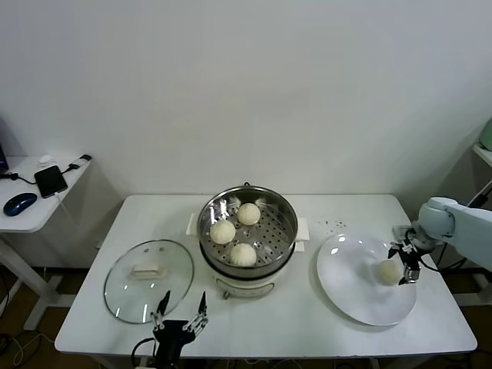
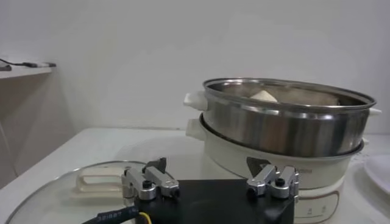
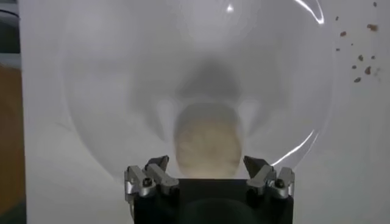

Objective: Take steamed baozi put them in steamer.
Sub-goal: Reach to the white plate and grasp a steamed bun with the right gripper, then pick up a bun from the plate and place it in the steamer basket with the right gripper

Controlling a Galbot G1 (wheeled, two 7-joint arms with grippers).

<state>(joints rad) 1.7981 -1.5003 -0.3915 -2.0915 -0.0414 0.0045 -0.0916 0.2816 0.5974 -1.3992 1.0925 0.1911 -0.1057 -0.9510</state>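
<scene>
— Straddling the last baozi [image 3: 208,141] on the plate [image 1: 346,288], right gripper [image 3: 208,171] spread apart, not clamped

— Could squash or roll it short of the steamer [image 1: 247,228] if closing off-centre

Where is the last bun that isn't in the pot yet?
In the head view the bun lies on the white plate at the table's right side, right of the steamer, between the open jaws of the right gripper.

Steamer [image 1: 247,231] – shiny steel; lid [image 1: 148,278] – clear glass.
</scene>
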